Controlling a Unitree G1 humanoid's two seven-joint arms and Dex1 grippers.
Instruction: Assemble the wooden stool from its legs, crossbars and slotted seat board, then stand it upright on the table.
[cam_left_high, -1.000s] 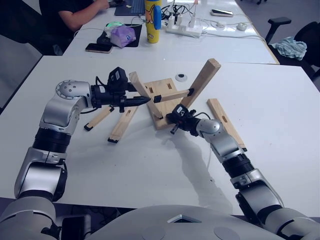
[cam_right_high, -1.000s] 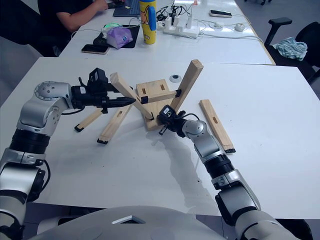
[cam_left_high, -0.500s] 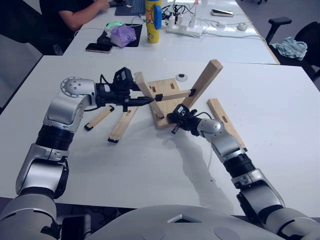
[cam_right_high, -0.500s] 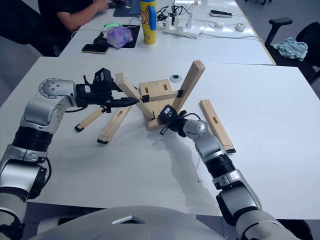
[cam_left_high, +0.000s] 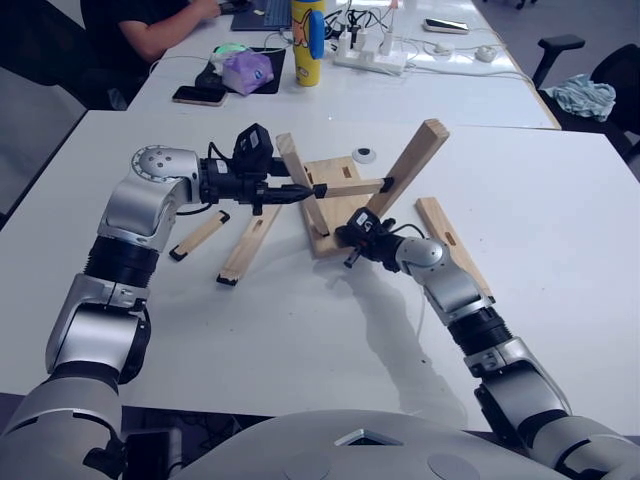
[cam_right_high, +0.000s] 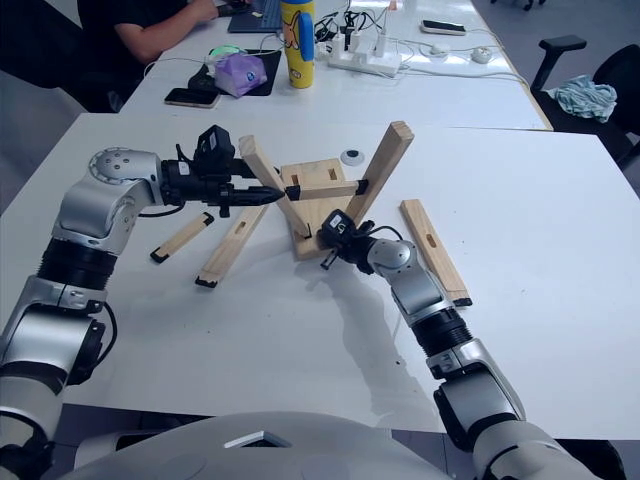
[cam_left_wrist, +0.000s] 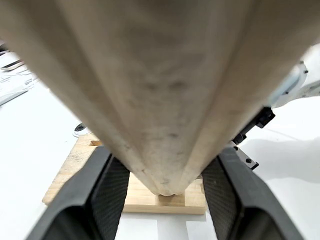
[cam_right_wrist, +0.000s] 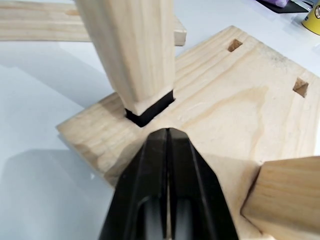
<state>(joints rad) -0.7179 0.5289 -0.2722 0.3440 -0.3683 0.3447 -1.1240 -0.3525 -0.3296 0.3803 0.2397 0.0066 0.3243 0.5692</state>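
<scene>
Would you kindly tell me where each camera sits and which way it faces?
Left eye view: on the head, facing forward and down at the white table; both arms show.
Right eye view: beside it, same scene.
Left wrist view: on the left wrist, looking along the left gripper at the pale wooden leg it clamps; its dark fingers show.
Right wrist view: on the right wrist, looking past the shut right gripper at the slotted wooden seat board.
Shared: both wrist views show the seat board.
</scene>
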